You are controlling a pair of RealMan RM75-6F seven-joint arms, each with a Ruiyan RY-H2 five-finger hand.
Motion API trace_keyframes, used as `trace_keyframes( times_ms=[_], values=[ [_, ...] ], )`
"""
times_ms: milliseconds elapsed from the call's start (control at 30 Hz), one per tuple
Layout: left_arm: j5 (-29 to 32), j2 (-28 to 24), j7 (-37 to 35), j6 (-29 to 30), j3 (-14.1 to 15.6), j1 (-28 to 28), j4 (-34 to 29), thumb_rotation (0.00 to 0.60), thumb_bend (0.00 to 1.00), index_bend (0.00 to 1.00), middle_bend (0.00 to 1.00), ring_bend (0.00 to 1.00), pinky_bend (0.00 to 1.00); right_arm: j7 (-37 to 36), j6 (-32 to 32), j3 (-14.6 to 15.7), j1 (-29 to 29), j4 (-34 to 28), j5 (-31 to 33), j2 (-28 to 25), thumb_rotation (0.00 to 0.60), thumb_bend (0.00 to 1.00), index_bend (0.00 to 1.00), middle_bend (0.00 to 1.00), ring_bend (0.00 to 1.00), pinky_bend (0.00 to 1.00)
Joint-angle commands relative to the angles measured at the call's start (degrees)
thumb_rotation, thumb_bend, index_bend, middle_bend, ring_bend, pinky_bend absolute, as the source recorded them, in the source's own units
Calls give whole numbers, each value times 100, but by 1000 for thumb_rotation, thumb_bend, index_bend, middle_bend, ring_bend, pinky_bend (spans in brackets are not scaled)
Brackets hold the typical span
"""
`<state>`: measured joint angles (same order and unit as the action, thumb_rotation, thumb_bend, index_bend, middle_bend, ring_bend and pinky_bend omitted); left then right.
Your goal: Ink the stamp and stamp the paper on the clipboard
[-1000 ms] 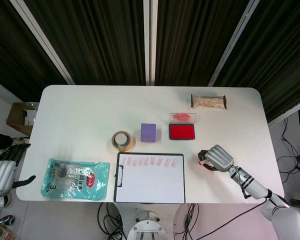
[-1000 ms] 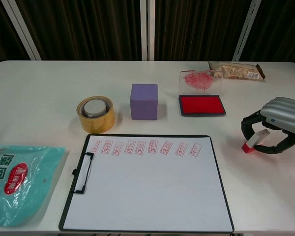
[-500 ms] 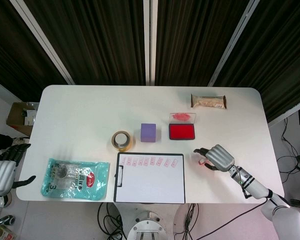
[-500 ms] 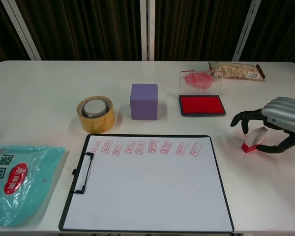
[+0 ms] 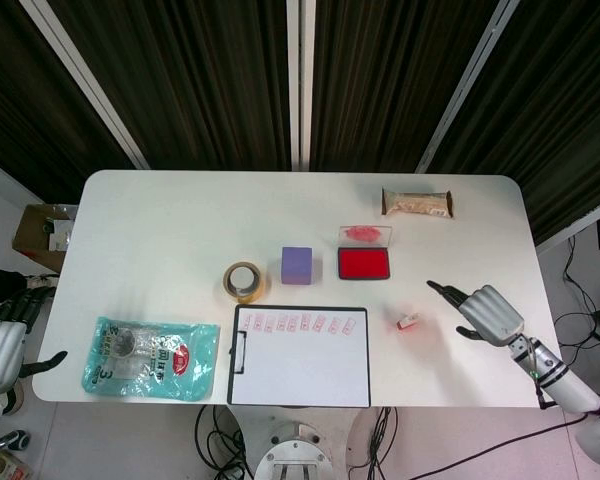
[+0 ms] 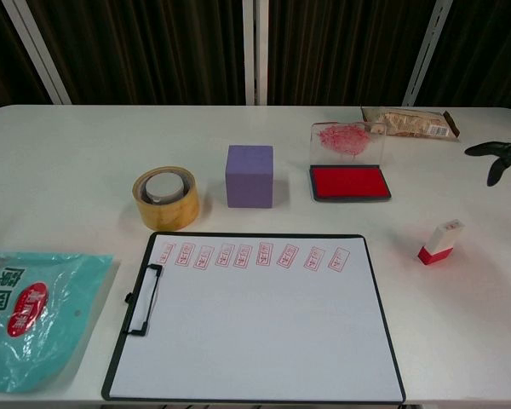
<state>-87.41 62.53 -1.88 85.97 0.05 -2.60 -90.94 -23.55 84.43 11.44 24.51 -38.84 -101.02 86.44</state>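
We are seeing the stamp (image 6: 440,242) standing alone on the table (image 5: 160,230), right of the clipboard (image 6: 255,328), tilted. Our right hand (image 5: 490,314), open-fingered and empty, is in the air to its right, far nearer than the left hand (image 5: 2,345), also open. Half a second ago its fingers were surrounding the stamp; now it is pulling away.

right robot hand (image 5: 490,314): silver ribbed back, black fingers | left robot hand (image 5: 2,345): silver back, black fingers
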Motion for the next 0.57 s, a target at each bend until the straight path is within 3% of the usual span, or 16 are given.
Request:
trace_keyframes(
  times_ms=[33,67,100,133,167,200,233,333,567],
  values=[
    [9,-58,27,35,-13,20,-67,600,0,139,150,122,246,645,761,-565,-787,-1468,896,-1101,600,130,0,310,857,989],
    [3,-72,39,51,-19,22,-100,600,0,139,150,122,246,857,750,-666,-957,-1871,1159,-1281,600,151,0,268,732,943],
    [-12,-78,55,68,-21,24,-125,600,0,139,150,122,246,1080,659,-727,-1076,-2230,1395,-1421,600,168,0,203,520,849],
    [-38,-84,83,99,-22,29,-153,600,0,139,150,121,246,1491,564,-802,-1207,-2719,1683,-1599,600,178,0,99,228,628],
    [-57,-86,105,127,-26,35,-173,600,0,139,150,122,246,1791,503,-839,-1290,-3082,1866,-1717,600,178,0,51,92,484],
    [-76,-88,122,159,-31,42,-193,600,0,139,150,122,246,2077,467,-882,-1371,-3434,2053,-1807,600,178,0,6,0,277],
    [-96,-88,133,197,-36,50,-211,600,0,139,150,122,246,2324,424,-905,-1436,-3751,2202,-1879,600,177,0,0,0,167],
    [-186,-82,180,337,-61,73,-221,600,0,139,150,122,246,2885,139,-886,-1563,-4619,2589,-2134,600,176,0,0,0,34],
    [-211,-177,211,342,-50,83,-304,600,0,139,150,122,246,3233,132,-1024,-1714,-5135,2707,-2178,600,174,0,0,0,0]
  ],
)
